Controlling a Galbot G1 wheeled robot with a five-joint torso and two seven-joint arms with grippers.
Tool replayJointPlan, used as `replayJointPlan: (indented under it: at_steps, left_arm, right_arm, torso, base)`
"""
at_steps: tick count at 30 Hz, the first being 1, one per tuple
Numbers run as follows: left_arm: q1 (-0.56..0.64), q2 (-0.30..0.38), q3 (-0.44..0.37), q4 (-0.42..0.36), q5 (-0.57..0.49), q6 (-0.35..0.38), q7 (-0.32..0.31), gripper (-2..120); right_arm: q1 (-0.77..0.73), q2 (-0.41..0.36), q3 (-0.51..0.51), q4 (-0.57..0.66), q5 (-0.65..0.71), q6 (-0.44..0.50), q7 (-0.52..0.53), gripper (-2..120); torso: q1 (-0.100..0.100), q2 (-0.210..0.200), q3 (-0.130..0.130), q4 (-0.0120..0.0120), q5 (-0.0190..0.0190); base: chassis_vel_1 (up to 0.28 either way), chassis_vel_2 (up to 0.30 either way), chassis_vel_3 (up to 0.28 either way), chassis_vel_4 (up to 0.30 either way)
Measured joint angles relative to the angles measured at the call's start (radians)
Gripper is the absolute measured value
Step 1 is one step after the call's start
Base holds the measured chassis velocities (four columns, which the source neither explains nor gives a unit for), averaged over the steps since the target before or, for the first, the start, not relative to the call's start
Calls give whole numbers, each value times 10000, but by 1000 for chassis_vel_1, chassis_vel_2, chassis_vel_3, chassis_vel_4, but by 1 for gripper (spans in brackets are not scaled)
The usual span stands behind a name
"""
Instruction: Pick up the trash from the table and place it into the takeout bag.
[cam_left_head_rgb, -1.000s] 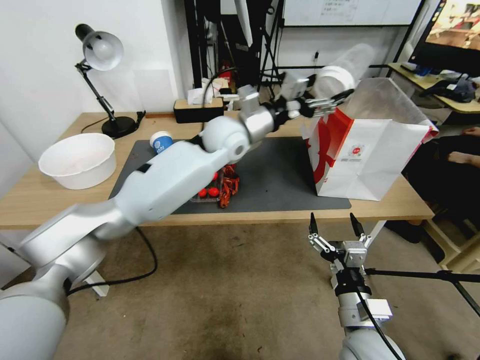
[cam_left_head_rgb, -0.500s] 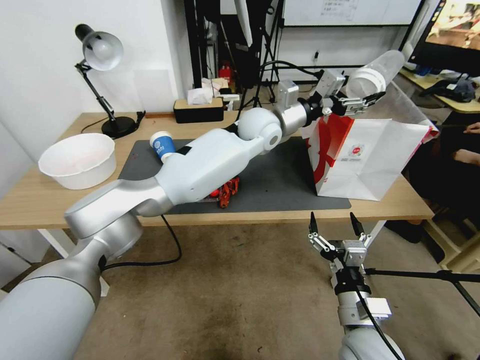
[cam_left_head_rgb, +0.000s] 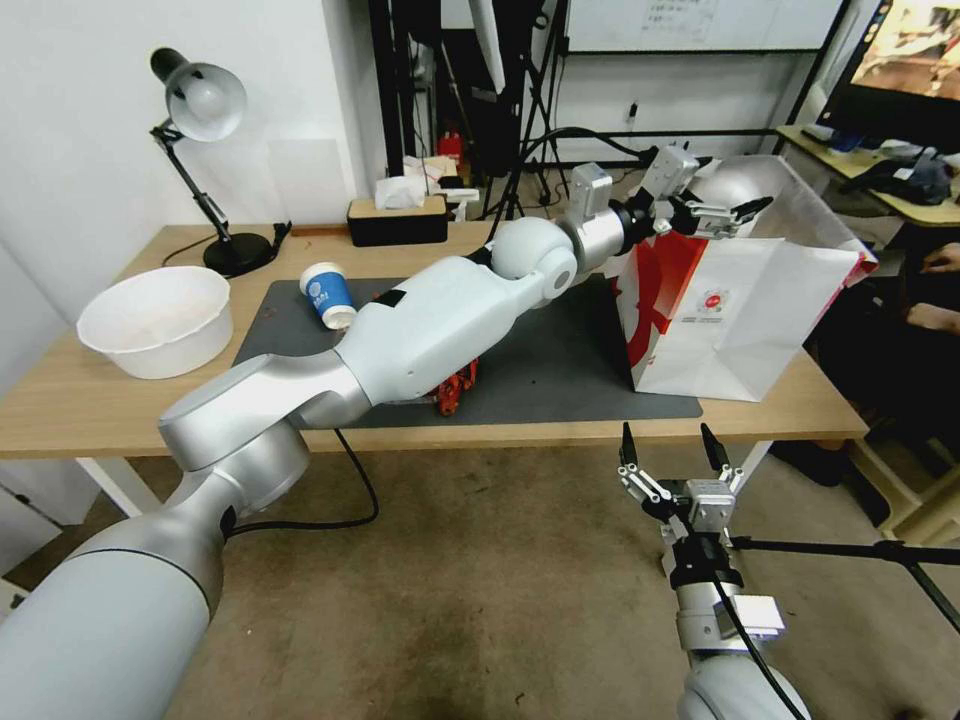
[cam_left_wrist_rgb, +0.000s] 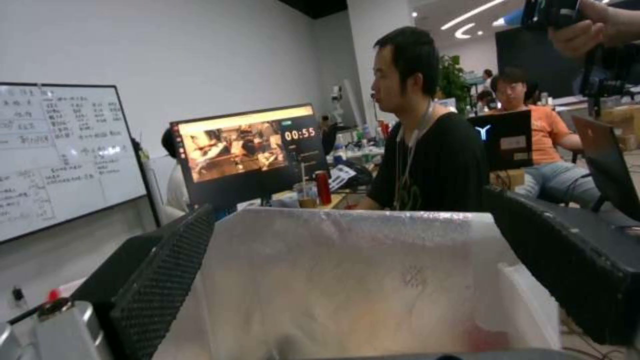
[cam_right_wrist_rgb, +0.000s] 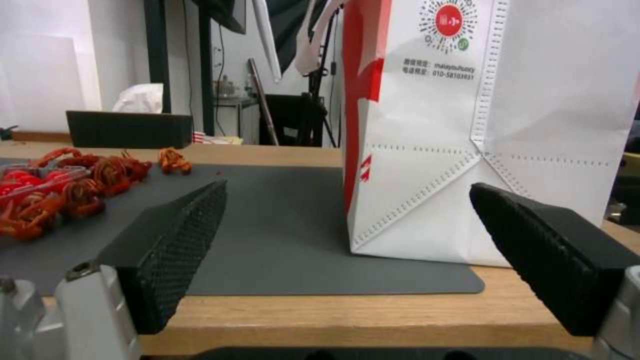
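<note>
The takeout bag (cam_left_head_rgb: 740, 310) stands open on the right end of the table (cam_left_head_rgb: 100, 410), white with a red side. My left gripper (cam_left_head_rgb: 737, 208) hovers over its mouth, open; in the left wrist view the fingers (cam_left_wrist_rgb: 160, 280) stand wide apart with only the bag's foil lining (cam_left_wrist_rgb: 347, 280) between them. A pale rounded shape (cam_left_head_rgb: 735, 185) lies at the bag's mouth; I cannot tell if it is the clear cup. A blue-white paper cup (cam_left_head_rgb: 328, 293) lies tilted on the dark mat (cam_left_head_rgb: 560, 350). Red leftovers (cam_left_head_rgb: 455, 385) (cam_right_wrist_rgb: 67, 185) sit near the mat's front. My right gripper (cam_left_head_rgb: 668, 445) (cam_right_wrist_rgb: 347, 190) waits open below the table's front edge.
A round white basin (cam_left_head_rgb: 155, 320) stands at the table's left end, a black desk lamp (cam_left_head_rgb: 200, 100) behind it. A black tissue box (cam_left_head_rgb: 397, 220) sits at the back edge. A person's arm (cam_left_head_rgb: 930, 310) is at the right, and a black stand leg (cam_left_head_rgb: 850, 548) crosses the floor.
My left arm swung right and brought the clear lidded cup over the takeout bag, then dipped. The cup no longer sticks up from the fingers, which now stand apart. Right arm unmoved.
</note>
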Motion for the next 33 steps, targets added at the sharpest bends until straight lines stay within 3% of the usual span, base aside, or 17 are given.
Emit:
replayJointPlan:
  at_steps: [6, 10, 13, 14, 17, 22, 26, 30, 33]
  left_arm:
    - [186, 132, -637, -310, -35, 5, -435, 100]
    - [451, 642, -1317, -1064, -204, 184, -891, 100]
    - [903, 1353, -1963, -1931, -390, 356, -1387, 100]
    - [903, 1353, -1963, -1931, -390, 356, -1387, 100]
    - [1483, 2362, -2434, -2746, -411, 424, -1504, 100]
    - [2212, 3235, -2853, -3498, -365, 454, -1565, 100]
    - [3715, 4437, -3784, -4483, -92, 523, -1637, 100]
    - [4300, 4875, -4180, -4879, -5, 519, -1674, 100]
    - [5570, 5658, -5090, -5797, 183, 556, -1849, 100]
  right_arm:
    - [14, -9, -4, 5, 5, 1, 0, 92]
    - [49, -14, -13, 8, 27, 1, -4, 92]
    - [112, -14, -42, -10, 33, -15, -6, 92]
    - [112, -14, -42, -10, 33, -15, -6, 92]
    - [141, -56, -46, -10, 39, -54, -8, 92]
    - [137, -98, -40, -10, 44, -63, -7, 92]
    - [122, -105, -83, -35, 46, -73, -10, 92]
    - [123, -112, -110, -48, 44, -75, -17, 92]
    - [143, -142, -118, -67, 43, -75, -21, 92]
  torso:
    - [0, 0, 0, -3, 0]
    - [0, 0, 0, 0, -1]
    - [0, 0, -2, 0, -4]
    - [0, 0, -2, 0, -4]
    - [0, 0, -1, 1, -5]
    - [-1, 0, -1, 4, -4]
    - [0, 0, -1, 2, -9]
    - [0, 0, -1, -3, 1]
    - [0, 1, -1, -2, -3]
  base:
    - [0, 0, 0, 0]
    - [0, 0, 0, 0]
    - [0, 0, 0, 0]
    - [0, 0, 0, 0]
    - [0, 0, 0, 0]
    - [0, 0, 0, 0]
    - [0, 0, 0, 0]
    - [0, 0, 0, 0]
    - [0, 0, 0, 0]
